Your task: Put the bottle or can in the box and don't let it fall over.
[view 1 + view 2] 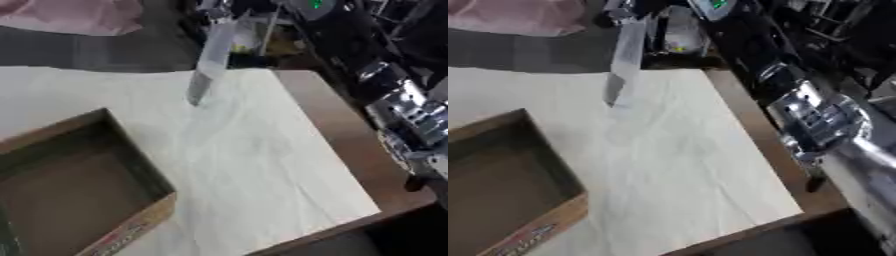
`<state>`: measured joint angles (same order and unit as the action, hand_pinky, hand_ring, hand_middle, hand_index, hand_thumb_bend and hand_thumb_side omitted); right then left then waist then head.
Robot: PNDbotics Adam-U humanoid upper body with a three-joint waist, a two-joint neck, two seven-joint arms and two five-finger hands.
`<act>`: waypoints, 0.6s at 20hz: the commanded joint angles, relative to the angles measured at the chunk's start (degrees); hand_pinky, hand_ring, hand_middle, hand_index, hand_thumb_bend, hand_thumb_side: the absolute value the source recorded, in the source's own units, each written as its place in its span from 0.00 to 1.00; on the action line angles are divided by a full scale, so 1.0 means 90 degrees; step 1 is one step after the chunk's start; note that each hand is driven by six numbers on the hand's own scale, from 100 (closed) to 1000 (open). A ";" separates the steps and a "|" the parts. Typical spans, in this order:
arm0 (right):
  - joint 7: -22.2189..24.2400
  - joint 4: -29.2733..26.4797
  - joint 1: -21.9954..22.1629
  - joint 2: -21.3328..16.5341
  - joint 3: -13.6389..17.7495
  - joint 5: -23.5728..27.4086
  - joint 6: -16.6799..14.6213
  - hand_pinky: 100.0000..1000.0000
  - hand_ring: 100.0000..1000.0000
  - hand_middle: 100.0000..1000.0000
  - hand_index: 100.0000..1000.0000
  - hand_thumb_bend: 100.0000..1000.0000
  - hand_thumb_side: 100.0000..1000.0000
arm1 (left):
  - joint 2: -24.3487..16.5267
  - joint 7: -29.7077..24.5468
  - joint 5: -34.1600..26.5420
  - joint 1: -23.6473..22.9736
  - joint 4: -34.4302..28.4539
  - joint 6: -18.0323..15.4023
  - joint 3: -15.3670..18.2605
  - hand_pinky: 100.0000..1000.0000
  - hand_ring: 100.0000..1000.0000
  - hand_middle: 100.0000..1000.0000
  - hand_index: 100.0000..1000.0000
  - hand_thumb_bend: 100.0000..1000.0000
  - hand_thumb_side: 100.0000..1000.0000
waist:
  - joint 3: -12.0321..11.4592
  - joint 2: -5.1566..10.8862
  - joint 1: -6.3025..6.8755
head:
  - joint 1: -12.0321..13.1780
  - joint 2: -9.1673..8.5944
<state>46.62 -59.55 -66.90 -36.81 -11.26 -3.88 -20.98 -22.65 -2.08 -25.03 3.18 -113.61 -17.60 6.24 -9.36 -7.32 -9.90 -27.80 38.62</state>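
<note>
Dark clutter of equipment fills the background beyond the table (pixel 262 160), which wears a pale, faintly creased cloth over a brown top that shows bare along its right edge. We take the open cardboard box (pixel 83 185) as our landmark: it sits at the near left, tilted in view, its brown floor bare as far as we can see.

Far beyond the box, toward the back edge of the cloth, a tall, slim, pale bottle-like shape (pixel 210 62) hangs, leaning a little, its lower end above the cloth. It is smeared, so we cannot say whether it is a bottle or a can, but our right hand holds it from above. The hand shows dark and silver at its top in the right eye view.

To the right of the box, past the table's bare edge, our right arm (pixel 820 122) shows as silver joints and black casing. Its hand is not clearly visible, so we cannot tell how the fingers stand. Our left hand shows in neither view.

We judge the task under way: the box holds nothing, and the bottle is well apart from it. Carrying it over, lowering it inside and leaving it upright all remain.

As for writing, a red and pale printed strip (pixel 122 237) runs along the box's near wall, but we can read none of it. The bottle shows no legible label.
</note>
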 commanded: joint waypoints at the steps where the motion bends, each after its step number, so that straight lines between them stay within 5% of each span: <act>1: 0.0478 -0.0239 -0.0254 0.0094 0.0163 -0.0405 -0.0573 0.05 0.36 0.33 0.12 0.36 0.33 | -0.0136 -0.0008 -0.0094 0.0117 -0.0109 0.0016 0.0052 0.66 0.41 0.87 0.87 0.16 0.74 | -0.0067 0.0163 0.0052 | -0.0145 0.0054; 12: -0.0058 -0.0089 -0.0454 0.0671 0.0224 -0.1473 -0.0617 0.05 0.37 0.33 0.12 0.37 0.36 | -0.0149 0.0073 -0.0299 0.0387 -0.0109 0.0099 0.0119 0.66 0.43 0.86 0.87 0.16 0.73 | -0.0460 0.0240 -0.0009 | -0.0479 0.0184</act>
<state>44.00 -60.08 -69.34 -29.93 -10.22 -16.00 -23.60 -22.68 -1.56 -27.34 5.91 -113.61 -16.91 6.69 -13.59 -6.32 -10.59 -31.71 39.84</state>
